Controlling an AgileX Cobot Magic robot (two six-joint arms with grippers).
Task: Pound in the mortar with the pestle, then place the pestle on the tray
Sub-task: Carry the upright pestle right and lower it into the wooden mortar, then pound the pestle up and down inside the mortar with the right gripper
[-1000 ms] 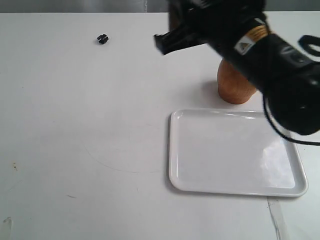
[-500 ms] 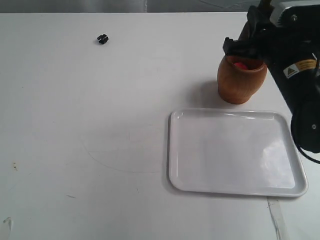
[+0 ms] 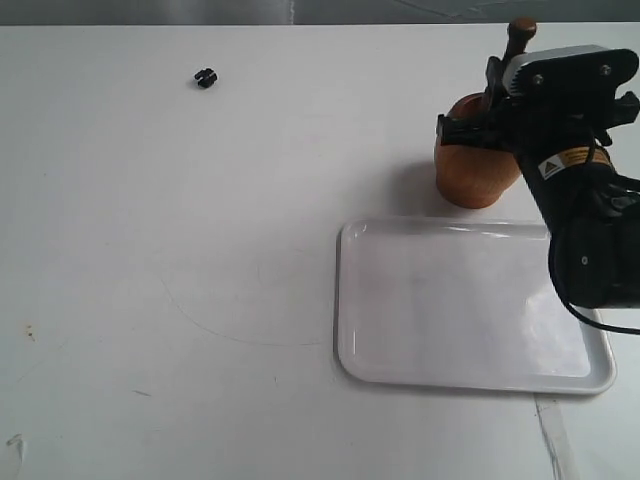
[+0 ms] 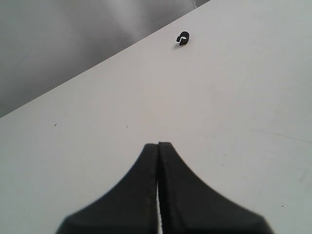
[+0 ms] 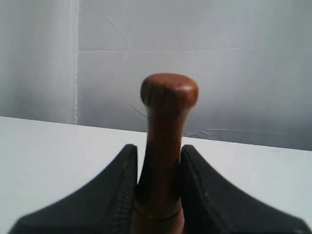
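pestle (image 5: 163, 146) between right jaws

Small black clip-like piece (image 3: 205, 77) lying far back on the left of the white counter (image 3: 120, 220), near the grey wall (image 3: 150, 10); faint curved scratch (image 3: 215, 332) and dark specks (image 3: 29, 330) closer in.

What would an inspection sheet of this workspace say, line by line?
Surface: white table, a few faint marks.
Job's things: mortar just beyond the tray, apart from it; pestle upright over the mortar, lower end hidden; nothing seen on the tray.
Clutter: small black object, far from the mortar.
Tools: left tool shut, holding nothing; right tool shut on the pestle.
Cables: thin black cable over the tray.
Surroundings: grey wall behind the table.
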